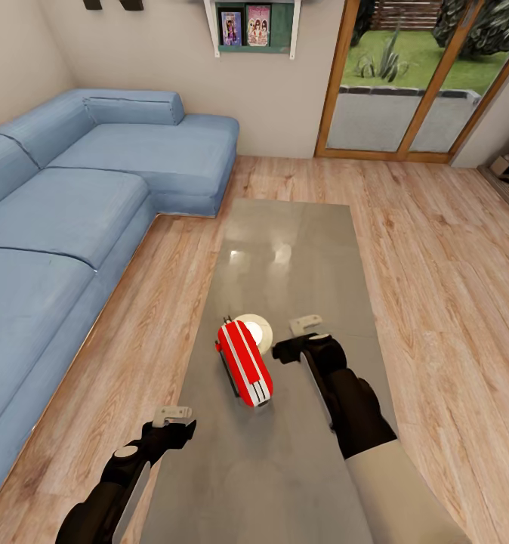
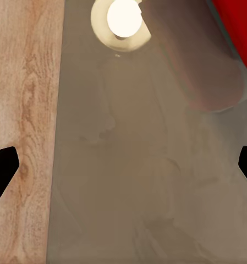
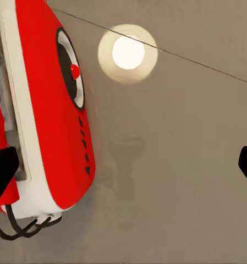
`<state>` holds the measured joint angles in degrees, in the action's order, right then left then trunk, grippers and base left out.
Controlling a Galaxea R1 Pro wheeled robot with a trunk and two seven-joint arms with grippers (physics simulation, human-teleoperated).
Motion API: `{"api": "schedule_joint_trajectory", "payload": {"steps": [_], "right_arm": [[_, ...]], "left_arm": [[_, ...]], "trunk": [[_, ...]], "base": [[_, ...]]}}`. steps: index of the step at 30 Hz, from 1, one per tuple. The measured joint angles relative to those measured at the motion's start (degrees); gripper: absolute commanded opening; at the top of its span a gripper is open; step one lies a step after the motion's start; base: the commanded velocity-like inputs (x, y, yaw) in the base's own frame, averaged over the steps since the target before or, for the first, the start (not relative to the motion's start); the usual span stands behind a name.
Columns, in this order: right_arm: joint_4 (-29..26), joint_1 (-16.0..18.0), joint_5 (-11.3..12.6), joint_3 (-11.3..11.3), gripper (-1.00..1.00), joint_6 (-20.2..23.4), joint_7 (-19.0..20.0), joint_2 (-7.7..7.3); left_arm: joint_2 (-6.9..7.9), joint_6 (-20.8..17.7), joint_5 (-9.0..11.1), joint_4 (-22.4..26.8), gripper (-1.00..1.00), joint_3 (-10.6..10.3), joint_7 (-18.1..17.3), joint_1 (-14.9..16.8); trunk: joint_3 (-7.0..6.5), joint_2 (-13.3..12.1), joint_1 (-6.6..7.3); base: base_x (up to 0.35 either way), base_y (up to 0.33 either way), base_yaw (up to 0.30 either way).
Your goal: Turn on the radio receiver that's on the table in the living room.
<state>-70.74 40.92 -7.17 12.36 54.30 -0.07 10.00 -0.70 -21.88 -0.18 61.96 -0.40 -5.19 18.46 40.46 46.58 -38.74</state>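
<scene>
We've got the table (image 1: 300,249) running up the frame's middle, sofa (image 1: 73,196) on the left, open floor (image 1: 451,287) on the right, so plenty of room that side. The radio (image 1: 245,363) sits mid-table, just left of centre frame. Our right gripper (image 1: 301,338) hovers right beside it, jaws wide and empty; a clumsy poke could shove the radio toward the sofa-side edge. Left gripper (image 1: 174,423), also open and empty, hangs over the table's left edge at lower left.

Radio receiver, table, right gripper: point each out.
radio receiver (image 1: 244,363), head view, red top shell.
table (image 1: 300,227), head view, bare far end of the top.
right gripper (image 1: 298,337), head view, midway between its fingertips.
</scene>
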Motion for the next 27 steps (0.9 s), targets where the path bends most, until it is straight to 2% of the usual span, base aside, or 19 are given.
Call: {"api": "schedule_joint_trajectory", "payload": {"steps": [6, 9, 14, 19, 27], "right_arm": [[2.5, 2.0, 3.4, 1.0, 1.0, -0.2, -0.2, 0.0], [2.8, 2.2, 4.3, 1.3, 1.0, -0.2, -0.4, 0.0], [3.1, 2.6, 4.8, 1.6, 1.0, -0.2, -0.4, 0.0], [4.2, 4.5, 5.0, 1.6, 1.0, -0.3, -0.5, 0.0], [12.4, 7.3, 5.1, 1.6, 1.0, -3.7, -0.6, 0.0]], "left_arm": [[-0.01, 0.0, 0.0, 0.0, 1.0, 0.0, 0.0, 0.0], [0.0, 0.0, 0.0, 0.0, 1.0, 0.0, 0.0, 0.0], [-0.02, 0.0, 0.0, 0.0, 1.0, 0.0, 0.0, 0.0], [-0.02, 0.0, 0.0, 0.0, 1.0, 0.0, 0.0, 0.0], [-0.09, 0.0, 0.0, 0.0, 1.0, 0.0, 0.0, 0.0]], "trunk": [[0.0, 0.0, 0.0], [0.0, 0.0, 0.0], [0.0, 0.0, 0.0], [0.0, 0.0, 0.0], [0.0, 0.0, 0.0]], "base": [[0.0, 0.0, 0.0], [0.0, 0.0, 0.0], [0.0, 0.0, 0.0], [0.0, 0.0, 0.0], [0.0, 0.0, 0.0]]}}
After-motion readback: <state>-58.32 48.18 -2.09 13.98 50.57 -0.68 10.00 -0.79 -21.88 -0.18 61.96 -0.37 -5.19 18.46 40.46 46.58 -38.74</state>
